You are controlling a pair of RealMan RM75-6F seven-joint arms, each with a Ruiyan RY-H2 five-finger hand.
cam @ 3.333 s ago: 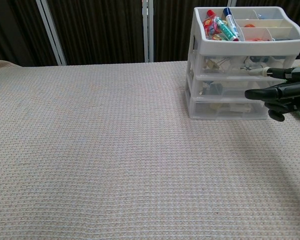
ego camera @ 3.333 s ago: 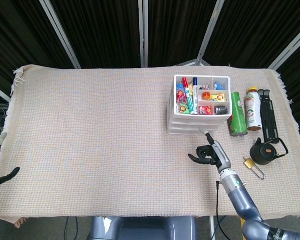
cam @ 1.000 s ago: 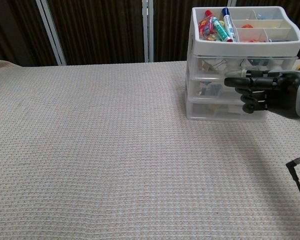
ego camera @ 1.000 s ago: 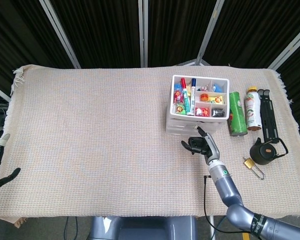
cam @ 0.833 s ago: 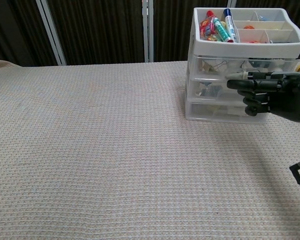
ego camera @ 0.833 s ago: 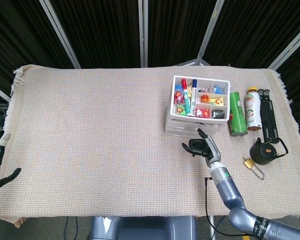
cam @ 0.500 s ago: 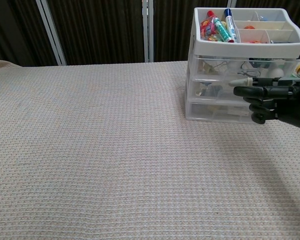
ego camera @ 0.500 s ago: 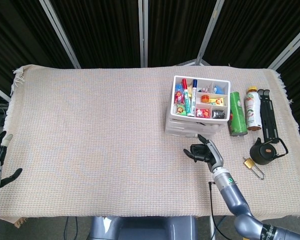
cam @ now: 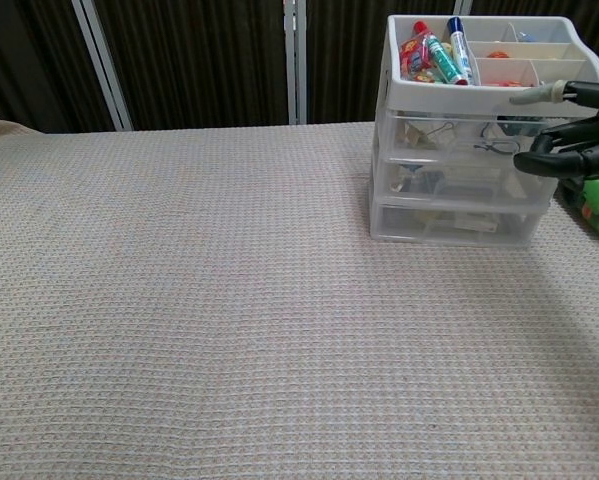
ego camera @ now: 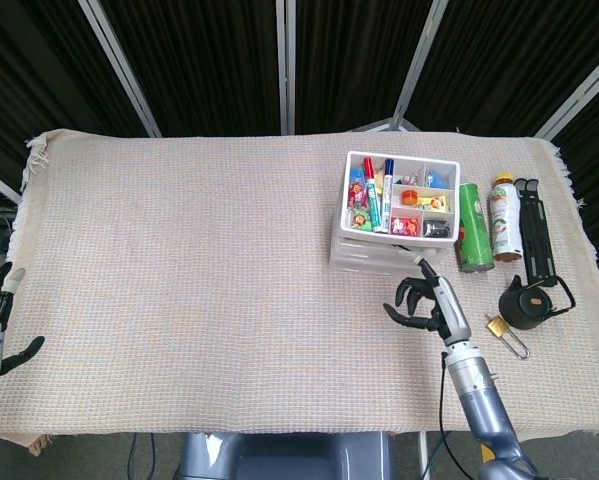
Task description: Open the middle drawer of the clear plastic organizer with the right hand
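A lab or test bay: black curtains [ego camera: 209,60] on metal poles [ego camera: 119,65] close off the far edge of the worktop [ego camera: 179,260], which is draped in a beige woven cloth [ego camera: 39,150] fringed at its far left corner.

Even, bright overhead light falls on the beige woven tablecloth [ego camera: 199,250], with only soft, faint shadows. The black curtain backdrop [ego camera: 199,60] stays very dark. Both views are sharp; the clear plastic drawer organizer [cam: 459,190] shows mild glare, and the chest view's nearest cloth softens slightly.
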